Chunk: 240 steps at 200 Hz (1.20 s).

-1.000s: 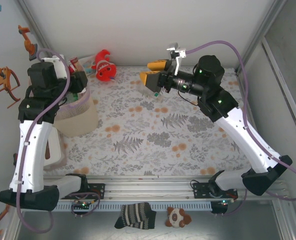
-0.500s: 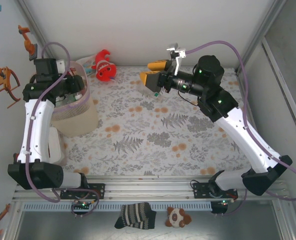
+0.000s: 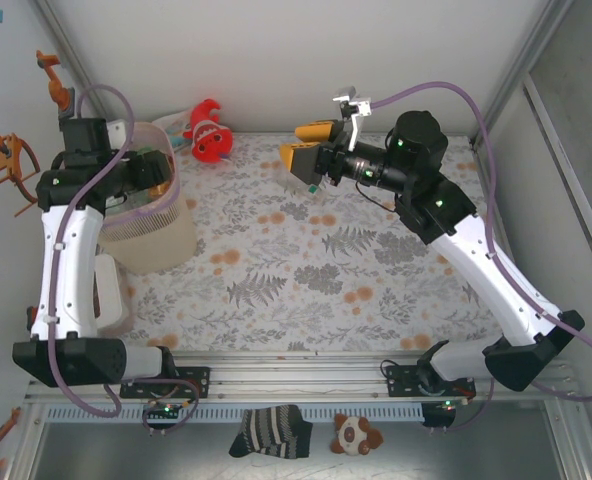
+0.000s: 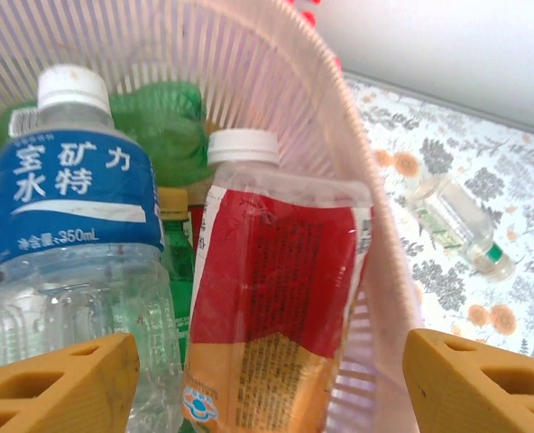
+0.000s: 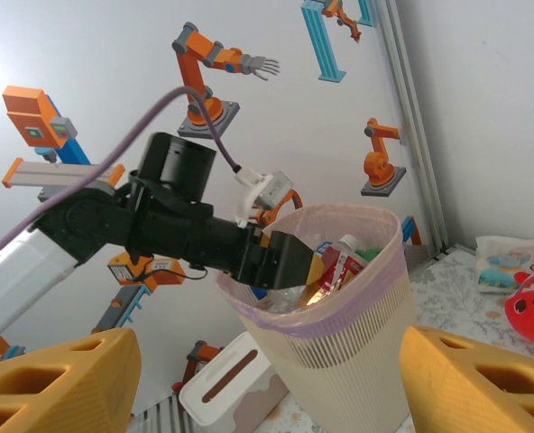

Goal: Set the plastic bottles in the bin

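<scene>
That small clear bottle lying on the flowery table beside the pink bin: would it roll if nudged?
Probably: the bottle lies on its side and looks round. It seems empty, so likely light and easily knocked away.

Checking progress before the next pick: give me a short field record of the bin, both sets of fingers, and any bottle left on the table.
left fingers: open, over the bin, empty
right fingers: open, raised, empty
in bin: blue-labelled water bottle, red-labelled bottle, green bottle
on table: one clear bottle lying outside the bin
</scene>
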Each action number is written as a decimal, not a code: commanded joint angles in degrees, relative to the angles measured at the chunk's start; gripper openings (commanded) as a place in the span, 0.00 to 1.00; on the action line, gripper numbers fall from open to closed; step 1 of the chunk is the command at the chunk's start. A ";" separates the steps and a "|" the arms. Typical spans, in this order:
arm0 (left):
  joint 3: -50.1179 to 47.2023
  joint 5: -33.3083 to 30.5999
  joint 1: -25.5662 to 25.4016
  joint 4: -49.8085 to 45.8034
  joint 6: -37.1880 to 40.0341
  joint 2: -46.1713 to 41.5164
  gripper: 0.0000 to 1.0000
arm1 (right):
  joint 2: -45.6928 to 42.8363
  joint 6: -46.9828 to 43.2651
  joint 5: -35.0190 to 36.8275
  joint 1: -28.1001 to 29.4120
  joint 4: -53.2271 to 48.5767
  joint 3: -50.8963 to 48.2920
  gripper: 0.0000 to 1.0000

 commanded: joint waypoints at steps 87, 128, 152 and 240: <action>7.76 11.33 0.36 7.38 2.96 6.52 0.42 | -1.61 -0.30 0.14 0.39 1.50 -0.79 0.74; 10.39 12.19 0.38 9.22 5.33 10.95 0.39 | -1.89 0.52 0.05 0.39 1.85 -0.81 0.73; 13.25 14.26 0.45 5.62 6.25 13.95 0.38 | -2.04 0.72 0.05 0.38 1.88 -0.78 0.73; 16.33 14.30 0.45 -8.21 4.96 12.54 0.36 | -2.24 1.07 -0.03 0.39 2.09 -1.29 0.74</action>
